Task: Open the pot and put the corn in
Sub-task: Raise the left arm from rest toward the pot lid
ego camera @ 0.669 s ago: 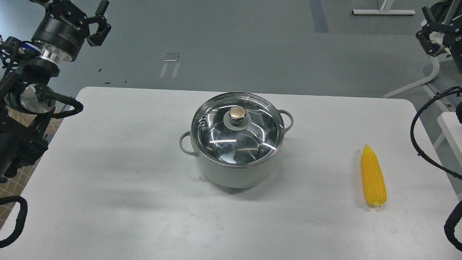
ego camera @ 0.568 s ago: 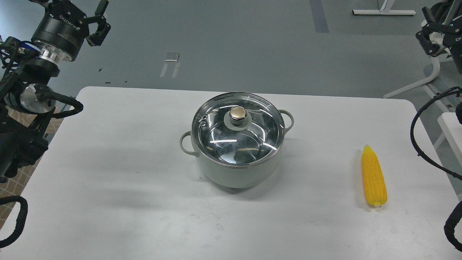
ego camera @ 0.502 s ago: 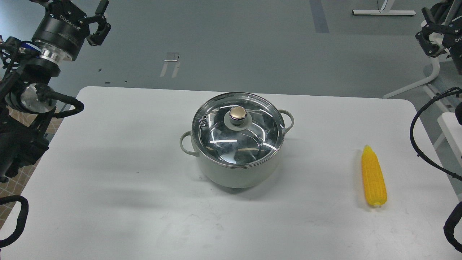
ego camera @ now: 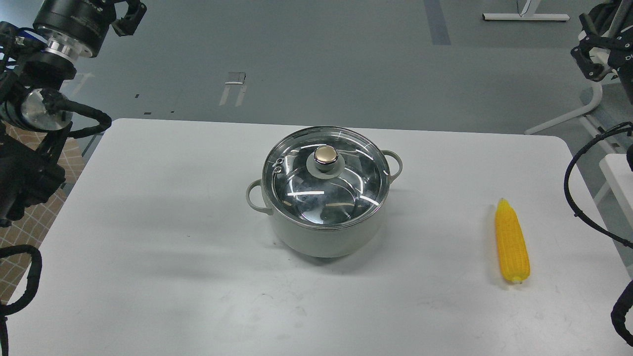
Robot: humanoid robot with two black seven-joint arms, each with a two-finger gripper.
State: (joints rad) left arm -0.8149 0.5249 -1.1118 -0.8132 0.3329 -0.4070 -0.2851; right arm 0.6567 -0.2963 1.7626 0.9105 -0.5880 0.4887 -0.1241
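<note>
The pale grey-green pot (ego camera: pixel 324 236) stands in the middle of the white table (ego camera: pixel 163 237), with a loop handle on each side. The round glass lid (ego camera: pixel 296 190) with its metal knob (ego camera: pixel 326 155) sits shut on the pot. The yellow corn (ego camera: pixel 512 242) lies on the table to the right, pointed end away from me. My left gripper (ego camera: pixel 129 15) is high at the top left, far from the pot, partly cut by the frame's edge, with a finger spread outward. My right gripper (ego camera: pixel 591 54) is high at the top right edge, above and beyond the corn, and empty.
Grey floor lies beyond the table's far edge. A white stand (ego camera: pixel 573 116) is at the right behind the table. Black cables (ego camera: pixel 573 198) of my right arm hang by the table's right edge. My left arm's joints (ego camera: pixel 29 163) stand beside the table's left edge.
</note>
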